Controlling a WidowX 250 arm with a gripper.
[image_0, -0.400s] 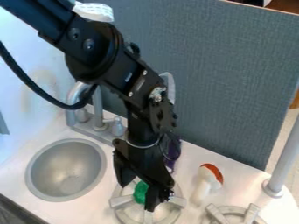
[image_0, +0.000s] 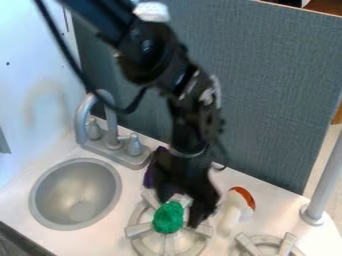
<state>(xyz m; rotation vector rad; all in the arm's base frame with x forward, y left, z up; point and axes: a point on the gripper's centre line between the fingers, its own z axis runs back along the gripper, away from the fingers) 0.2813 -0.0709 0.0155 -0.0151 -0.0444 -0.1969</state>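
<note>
Black and blurred, the pincer (image_0: 184, 206) hangs over the middle burner (image_0: 139, 230), just at the right and far side of a green lump (image_0: 168, 218). I cannot tell if it is apart or together, nor whether it touches this lump.

At the near right edge, a second grey burner (image_0: 288, 245) lies partly cut by the view. A little farther, the green lump rests on the centre of the middle burner, where the grey bars come together; these bars probably give it support from below, so it seems not to need any holding. To the left, a round metal sink (image_0: 77, 190) is set in the white counter (image_0: 266, 200). On the right of the burner lies a white thing with an orange-red top (image_0: 232, 212) (maybe a toy mushroom, but I am not certain). Behind the pincer, something purple (image_0: 157, 167) is partly hidden. Farther at left, the faucet (image_0: 83, 120) stands behind the sink, likely so that its curved pipe can serve the bowl. At the far side rises a grey panel (image_0: 267, 90).

Compared with the earlier frame, the pincer has shifted to the right and somewhat farther, and the green lump, then half covered by it, is now seen much more fully, in nearly the same place. The purple showed then at the right of the arm; now it shows at its left.
</note>
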